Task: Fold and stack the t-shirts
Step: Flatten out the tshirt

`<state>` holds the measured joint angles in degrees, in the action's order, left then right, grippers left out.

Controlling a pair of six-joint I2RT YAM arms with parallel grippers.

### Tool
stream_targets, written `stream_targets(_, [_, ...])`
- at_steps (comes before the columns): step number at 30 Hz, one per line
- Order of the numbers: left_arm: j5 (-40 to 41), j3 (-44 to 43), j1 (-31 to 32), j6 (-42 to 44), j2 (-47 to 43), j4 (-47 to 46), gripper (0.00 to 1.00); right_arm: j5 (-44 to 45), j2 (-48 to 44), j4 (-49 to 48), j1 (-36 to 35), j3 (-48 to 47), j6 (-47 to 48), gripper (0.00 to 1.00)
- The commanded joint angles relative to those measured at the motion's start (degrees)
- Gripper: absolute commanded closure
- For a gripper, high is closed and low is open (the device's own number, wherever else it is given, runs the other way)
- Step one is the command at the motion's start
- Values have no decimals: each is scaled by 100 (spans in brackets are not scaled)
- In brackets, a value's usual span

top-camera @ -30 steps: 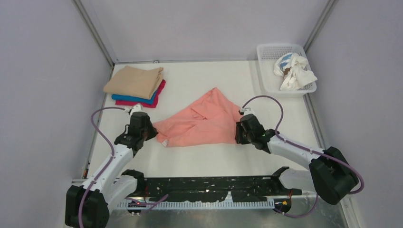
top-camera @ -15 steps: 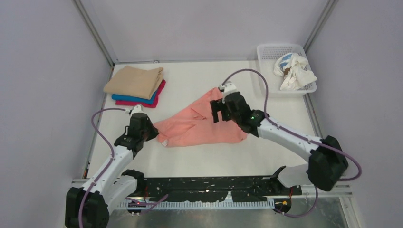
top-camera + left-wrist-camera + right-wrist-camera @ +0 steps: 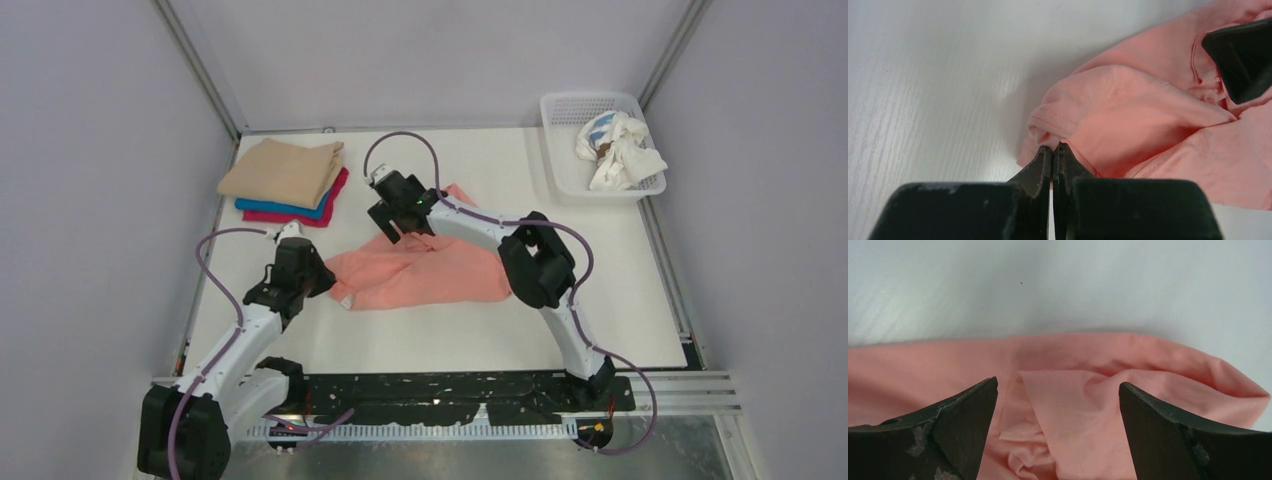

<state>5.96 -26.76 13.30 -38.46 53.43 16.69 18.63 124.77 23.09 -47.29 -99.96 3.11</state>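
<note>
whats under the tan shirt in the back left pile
A folded bright blue shirt lies right under the tan shirt, with a magenta shirt at the bottom. Only their near and right edges show; the rest is covered.

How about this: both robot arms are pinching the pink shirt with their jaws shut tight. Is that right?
Not quite. On the left arm the jaws are shut on the pink shirt. On the right arm the jaws stand wide open over the cloth, pinching nothing. The right wrist view shows this.
</note>
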Motion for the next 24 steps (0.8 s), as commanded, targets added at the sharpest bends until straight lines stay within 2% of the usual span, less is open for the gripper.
stream_targets(1, [-44,-5,-29,8,-66,-223,100,630,456,815,-11,-934,203,3])
stream_targets(5, [10,-9,-29,22,-90,-217,100,810,658,930,-9,-984,222,1])
stream_targets(9, [37,-29,-29,22,-58,-209,100,1207,651,983,-1,-886,182,8])
stream_targets(11, [42,-37,-28,22,-32,-211,100,1383,582,880,11,-765,191,18])
stream_targets(12, [38,-38,-29,22,-21,-213,100,1497,524,782,21,-670,190,31])
stream_targets(13, [49,-39,-28,22,-15,-205,100,1544,501,748,28,-632,179,40])
stream_targets(24, [128,-54,-29,21,5,-167,100,1876,-94,436,115,28,-3,42])
